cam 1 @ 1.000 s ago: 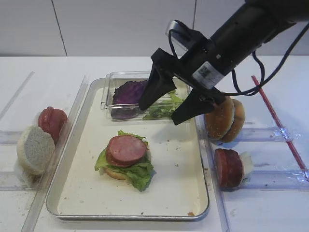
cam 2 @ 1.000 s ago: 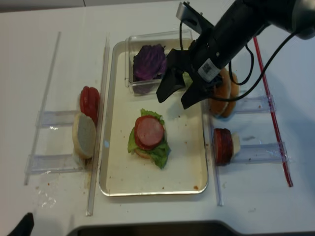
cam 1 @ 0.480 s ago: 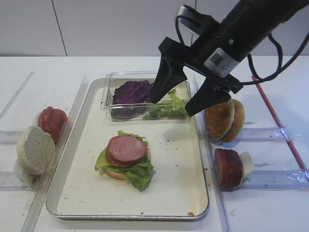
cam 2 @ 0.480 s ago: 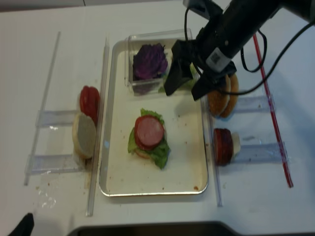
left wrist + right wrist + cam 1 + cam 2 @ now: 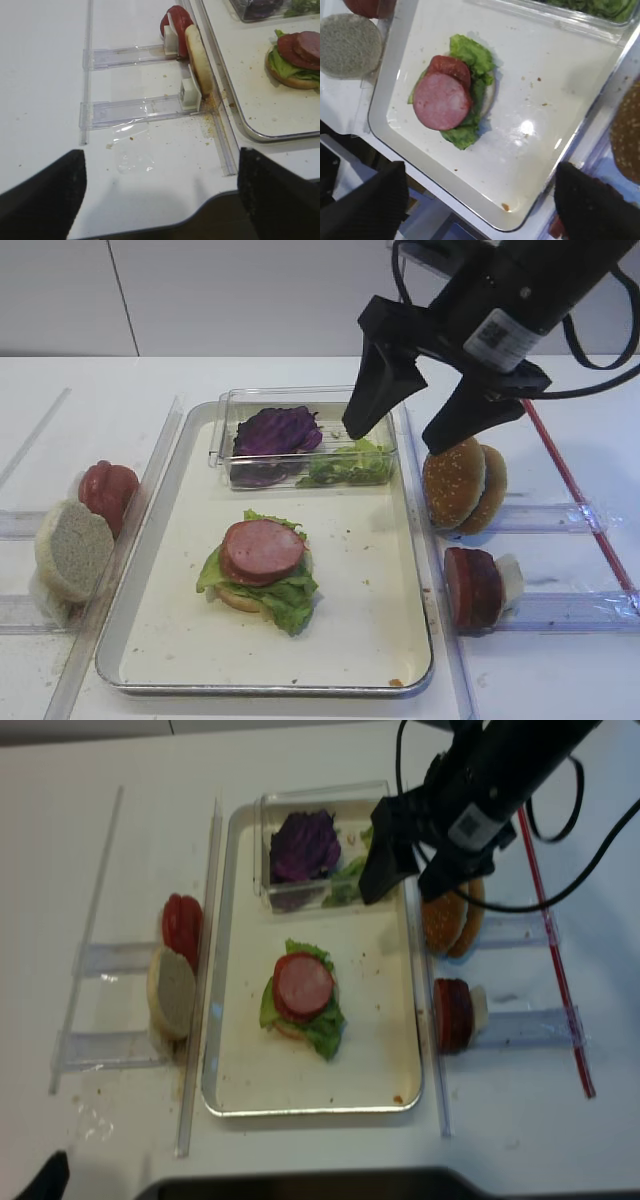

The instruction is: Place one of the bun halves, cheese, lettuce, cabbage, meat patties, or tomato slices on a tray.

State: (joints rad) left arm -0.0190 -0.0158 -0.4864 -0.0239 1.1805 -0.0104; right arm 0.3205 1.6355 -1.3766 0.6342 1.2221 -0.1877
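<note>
Burger bun (image 5: 476,587) on the rack, below the right end effector (image 5: 432,422), wide and empty.

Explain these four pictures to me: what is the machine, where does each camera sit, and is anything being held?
It is a two-armed robot. Two pictures look down from above; two come from cameras on the wrists. The right gripper hangs open and empty above the bun by the clear box of purple cabbage and lettuce. The left gripper is open over the bare table. On the tray lies a bun half with lettuce, tomato and a meat patty. Spare buns, patties and tomato stand in side racks.
</note>
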